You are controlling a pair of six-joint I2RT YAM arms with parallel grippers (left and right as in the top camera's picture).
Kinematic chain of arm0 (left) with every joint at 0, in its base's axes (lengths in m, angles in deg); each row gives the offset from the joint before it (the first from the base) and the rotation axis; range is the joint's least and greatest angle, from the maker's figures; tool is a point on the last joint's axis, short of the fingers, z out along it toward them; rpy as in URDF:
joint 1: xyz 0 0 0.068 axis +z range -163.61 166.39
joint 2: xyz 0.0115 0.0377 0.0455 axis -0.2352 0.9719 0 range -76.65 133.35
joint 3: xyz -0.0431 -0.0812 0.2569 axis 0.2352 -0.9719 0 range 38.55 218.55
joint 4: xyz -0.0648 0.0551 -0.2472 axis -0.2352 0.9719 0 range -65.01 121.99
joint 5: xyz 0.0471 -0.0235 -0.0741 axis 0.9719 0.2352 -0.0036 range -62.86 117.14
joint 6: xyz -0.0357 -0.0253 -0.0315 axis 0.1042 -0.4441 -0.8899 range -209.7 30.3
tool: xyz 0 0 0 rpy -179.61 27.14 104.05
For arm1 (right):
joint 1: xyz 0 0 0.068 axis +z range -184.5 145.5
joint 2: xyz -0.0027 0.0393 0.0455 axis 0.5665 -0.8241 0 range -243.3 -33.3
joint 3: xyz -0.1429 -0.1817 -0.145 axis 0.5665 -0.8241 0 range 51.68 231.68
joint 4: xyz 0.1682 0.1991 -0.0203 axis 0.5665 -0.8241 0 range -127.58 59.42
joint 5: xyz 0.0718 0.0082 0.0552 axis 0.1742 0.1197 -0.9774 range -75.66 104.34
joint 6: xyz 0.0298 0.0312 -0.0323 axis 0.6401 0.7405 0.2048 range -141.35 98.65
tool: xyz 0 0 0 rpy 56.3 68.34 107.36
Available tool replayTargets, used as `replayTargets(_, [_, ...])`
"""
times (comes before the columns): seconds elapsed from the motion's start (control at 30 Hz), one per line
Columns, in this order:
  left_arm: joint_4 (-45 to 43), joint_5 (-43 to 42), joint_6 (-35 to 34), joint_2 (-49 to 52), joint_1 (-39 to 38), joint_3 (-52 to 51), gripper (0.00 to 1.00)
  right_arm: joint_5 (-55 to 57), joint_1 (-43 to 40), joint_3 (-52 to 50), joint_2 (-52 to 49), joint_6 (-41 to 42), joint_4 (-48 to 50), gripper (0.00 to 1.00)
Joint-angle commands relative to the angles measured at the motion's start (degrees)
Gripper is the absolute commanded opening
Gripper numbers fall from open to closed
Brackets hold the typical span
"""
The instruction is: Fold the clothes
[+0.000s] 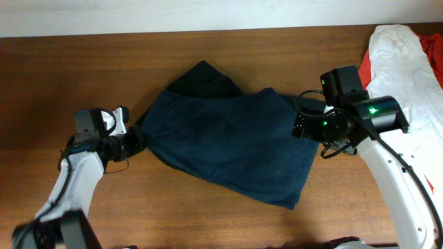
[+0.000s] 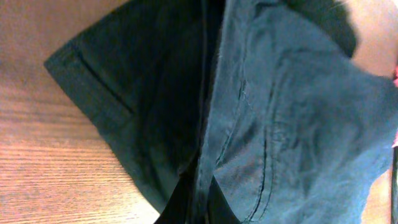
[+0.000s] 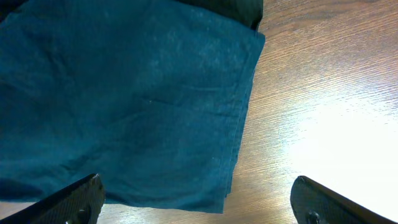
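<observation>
A dark blue garment [image 1: 228, 142] lies partly folded in the middle of the wooden table, with a darker part sticking out at the back. My left gripper [image 1: 136, 142] is at its left edge and shut on a fold of the cloth. In the left wrist view the pinched fabric [image 2: 261, 106] runs up from the jaws [image 2: 200, 208]. My right gripper [image 1: 302, 126] is open and empty above the garment's right edge. In the right wrist view its fingers [image 3: 199, 208] straddle the cloth's corner [image 3: 124, 93].
A pile of white clothes [image 1: 398, 66] with a red piece [image 1: 434, 48] lies at the back right, beside the right arm. Bare wooden table [image 1: 83, 76] surrounds the garment.
</observation>
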Motion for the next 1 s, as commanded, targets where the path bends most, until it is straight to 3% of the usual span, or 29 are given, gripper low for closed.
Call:
replayTargets(0.0, [0.0, -0.5, 0.7, -6.2, 0.1, -0.2, 0.01, 1.1, 0.3, -0.3, 0.3, 0.5, -0.1, 0.98])
replayTargets(0.53, [-0.2, 7.3, 0.7, -33.4, 0.2, 12.0, 0.01, 1.7, 0.3, -0.4, -1.0, 0.5, 3.6, 0.99])
replayTargets(0.77, [11.9, 45.2, -3.9, -42.1, 3.4, 12.1, 0.01, 2.4, 0.2, -0.5, -13.2, 0.5, 10.5, 0.99])
replayTargets(0.87, [17.8, 49.5, -6.3, -41.9, 4.7, 12.1, 0.01, -1.0, 0.2, -0.5, -20.7, 0.0, 14.3, 0.99])
replayTargets(0.97, [19.4, 53.2, -8.8, -40.0, 5.0, 12.1, 0.01, -12.0, 0.3, -0.5, -28.0, -6.0, 15.9, 0.99])
